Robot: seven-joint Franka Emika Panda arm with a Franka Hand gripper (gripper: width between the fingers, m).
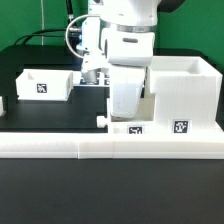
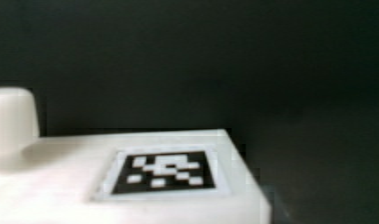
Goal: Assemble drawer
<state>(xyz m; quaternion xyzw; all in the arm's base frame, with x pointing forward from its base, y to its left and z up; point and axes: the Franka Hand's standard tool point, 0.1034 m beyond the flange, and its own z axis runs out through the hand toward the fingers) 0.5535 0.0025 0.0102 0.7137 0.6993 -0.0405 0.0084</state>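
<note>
The large boxy housing (image 1: 186, 88) stands at the exterior view's right with a tag on its front. One small tray (image 1: 45, 85) lies at the left on the black table. A second small tray (image 1: 133, 128), with a knob (image 1: 101, 120) and a tag, sits at the left of the housing against the rail. My gripper (image 1: 123, 112) is lowered right onto this second tray, and its fingers are hidden behind the tray's near wall. The wrist view shows that tray's tagged face (image 2: 165, 171) and knob (image 2: 6, 122) very close, with no fingers in sight.
The long low white L-shaped border rail (image 1: 70, 146) runs along the front of the table. Cables hang behind the arm (image 1: 72, 38). Black table surface (image 1: 50, 115) lies between the left tray and the rail.
</note>
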